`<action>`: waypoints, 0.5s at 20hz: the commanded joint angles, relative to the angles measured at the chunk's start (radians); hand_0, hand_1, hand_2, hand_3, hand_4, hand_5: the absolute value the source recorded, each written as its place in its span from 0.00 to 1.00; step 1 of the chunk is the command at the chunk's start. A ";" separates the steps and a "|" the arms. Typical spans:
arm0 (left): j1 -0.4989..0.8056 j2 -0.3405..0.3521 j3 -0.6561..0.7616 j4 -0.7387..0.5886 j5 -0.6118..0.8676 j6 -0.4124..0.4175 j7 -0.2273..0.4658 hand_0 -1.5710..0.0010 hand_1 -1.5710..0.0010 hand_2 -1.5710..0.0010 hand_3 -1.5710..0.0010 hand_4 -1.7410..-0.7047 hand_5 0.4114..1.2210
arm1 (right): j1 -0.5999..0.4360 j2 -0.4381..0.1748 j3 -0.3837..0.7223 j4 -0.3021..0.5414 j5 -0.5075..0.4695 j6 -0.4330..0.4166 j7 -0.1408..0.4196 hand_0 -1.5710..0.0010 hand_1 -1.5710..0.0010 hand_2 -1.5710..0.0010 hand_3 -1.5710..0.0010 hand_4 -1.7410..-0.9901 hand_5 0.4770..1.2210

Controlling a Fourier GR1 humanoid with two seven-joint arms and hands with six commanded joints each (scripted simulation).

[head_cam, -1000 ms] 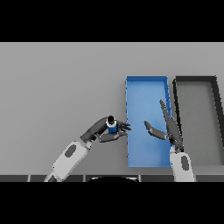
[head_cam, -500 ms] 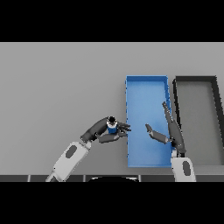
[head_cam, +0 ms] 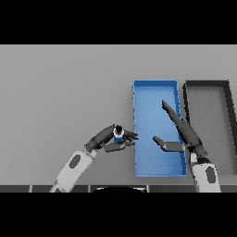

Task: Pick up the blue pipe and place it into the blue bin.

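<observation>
Left hand (head_cam: 111,140) apparently curled around the blue pipe (head_cam: 118,135) just outside the blue bin (head_cam: 155,90); a loose hold risks dropping it short of the rim.

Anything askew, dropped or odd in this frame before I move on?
Nothing stands out. The left hand is curled round the blue pipe beside the blue bin, outside its left wall. The right hand is open over the bin. The dark bin sits square alongside.

dark bin (head_cam: 227,85) | far right, just beside blue one | on grey table (head_cam: 60,92)
</observation>
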 commanded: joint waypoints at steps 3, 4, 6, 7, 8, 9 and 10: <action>-0.002 -0.002 0.015 -0.006 -0.003 -0.012 0.016 0.00 0.00 0.00 0.00 0.26 1.00 | -0.052 -0.055 0.049 -0.068 -0.022 0.060 0.066 1.00 1.00 1.00 1.00 0.71 0.08; -0.005 -0.001 0.020 -0.005 -0.011 -0.014 0.022 0.00 0.00 0.00 0.00 0.26 1.00 | -0.077 -0.065 0.066 -0.078 -0.033 0.077 0.089 1.00 1.00 1.00 1.00 0.69 0.08; -0.008 -0.014 0.017 -0.004 -0.025 -0.020 0.018 0.00 0.00 0.00 0.00 0.26 1.00 | -0.134 -0.065 0.108 -0.093 -0.054 0.094 0.151 1.00 1.00 1.00 1.00 0.66 0.07; -0.005 -0.013 0.020 -0.004 -0.029 -0.027 0.017 0.00 0.00 0.00 0.00 0.26 1.00 | -0.152 -0.067 0.121 -0.096 -0.062 0.103 0.171 1.00 1.00 1.00 1.00 0.65 0.06; -0.005 -0.012 0.030 -0.004 -0.030 -0.029 0.015 0.00 0.00 0.00 0.00 0.26 1.00 | -0.172 -0.069 0.134 -0.098 -0.077 0.112 0.198 1.00 1.00 1.00 1.00 0.65 0.06; -0.011 -0.023 0.030 0.001 -0.040 -0.027 0.025 0.00 0.00 0.00 0.00 0.26 1.00 | -0.191 -0.061 0.152 -0.097 -0.084 0.115 0.226 1.00 1.00 1.00 1.00 0.66 0.06; -0.014 -0.025 0.037 0.001 -0.040 -0.032 0.023 0.00 0.00 0.00 0.00 0.26 1.00 | -0.204 -0.056 0.167 -0.098 -0.093 0.119 0.251 1.00 1.00 1.00 1.00 0.67 0.06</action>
